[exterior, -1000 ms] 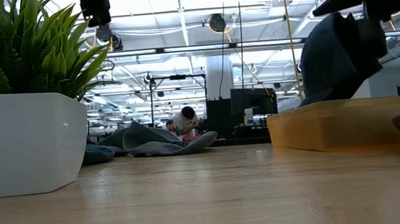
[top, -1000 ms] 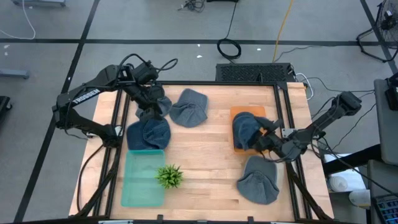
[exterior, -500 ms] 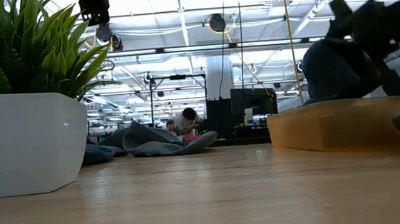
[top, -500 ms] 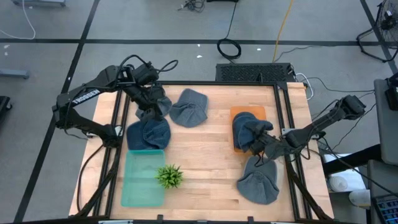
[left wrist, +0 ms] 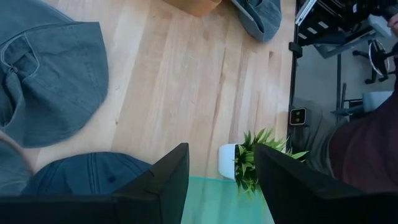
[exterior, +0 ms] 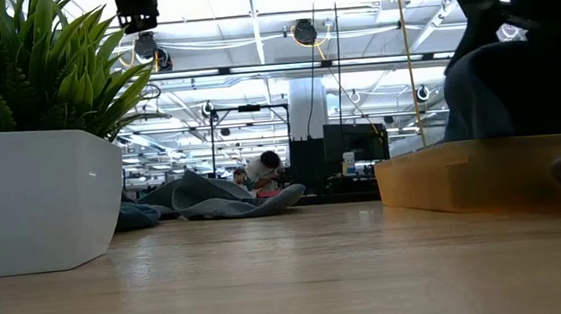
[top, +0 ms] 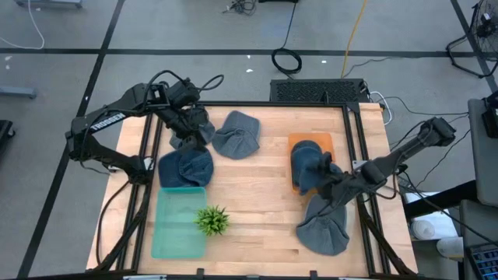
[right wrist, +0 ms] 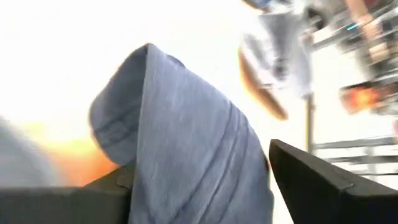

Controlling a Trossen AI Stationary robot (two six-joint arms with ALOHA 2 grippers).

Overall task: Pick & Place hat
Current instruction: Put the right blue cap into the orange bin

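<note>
Hat (top: 308,167), a soft blue-grey denim piece folded into creases, lay bunched in the orange tray (top: 320,141) on the right side of the tabletop (top: 257,194), and the right gripper (top: 333,187) sat at its near edge with the cloth filling the space between its two fingers, though it had not yet clamped on the fabric. Another hat (top: 323,225) lay flat just in front of the tray, three more (top: 236,134) (top: 185,167) lay near the raised left gripper (top: 192,134), whose fingers stood apart with nothing between them, close to the teal tray (top: 177,225) and the potted plant (top: 212,221).
</note>
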